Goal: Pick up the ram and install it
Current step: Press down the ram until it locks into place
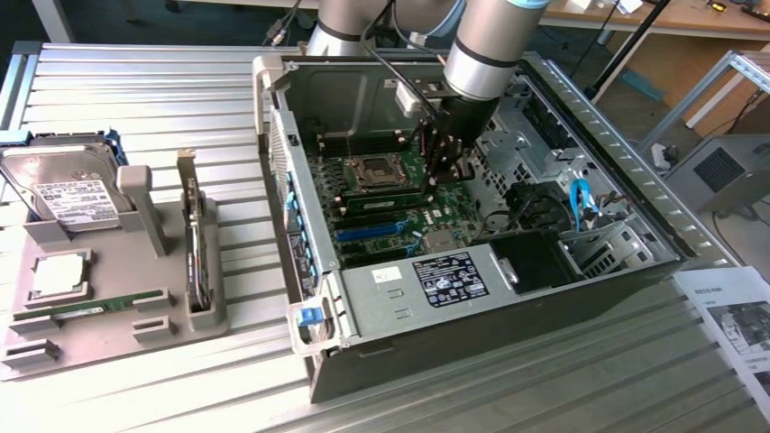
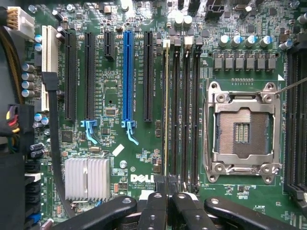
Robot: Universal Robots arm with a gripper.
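White DELL logo [image 2: 142, 178] on green motherboard [image 2: 115, 72]; other stickers, slot markings too small to read.

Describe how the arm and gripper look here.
The arm is a silver-grey tube with a black band and a blue joint cap; a black cable runs beside it. The gripper is black, with jointed linkage bars dotted with bolts.
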